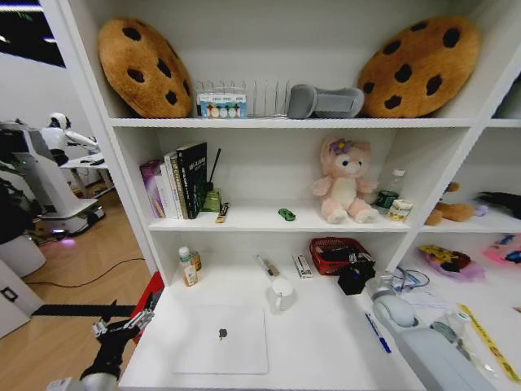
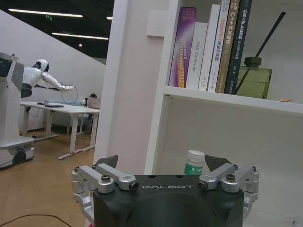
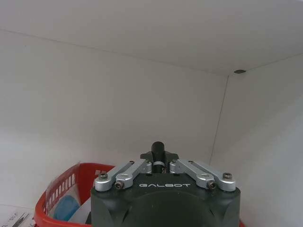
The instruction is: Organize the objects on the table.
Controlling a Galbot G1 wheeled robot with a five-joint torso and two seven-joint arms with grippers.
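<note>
1. Head view: set high, facing forward and down onto the white desk (image 1: 326, 342) and the shelf unit (image 1: 285, 122) behind it; desk in the lower half of the frame, shelves across the upper half, open room at the left edge.
2. Left wrist view: mounted just behind the left gripper (image 2: 163, 163), low at the desk's left end, facing level toward the shelf upright; books (image 2: 210, 45) in the upper right, distant room at left.
3. Right wrist view: mounted behind the right gripper (image 3: 158, 150), very near the back corner of a shelf bay, red basket (image 3: 71, 187) at lower left.
4. Shared: books (image 1: 175, 179), white-capped bottle (image 2: 194, 162) (image 1: 188, 265) and background room between head and left wrist views; red basket (image 1: 334, 254) between head and right wrist views.
</note>
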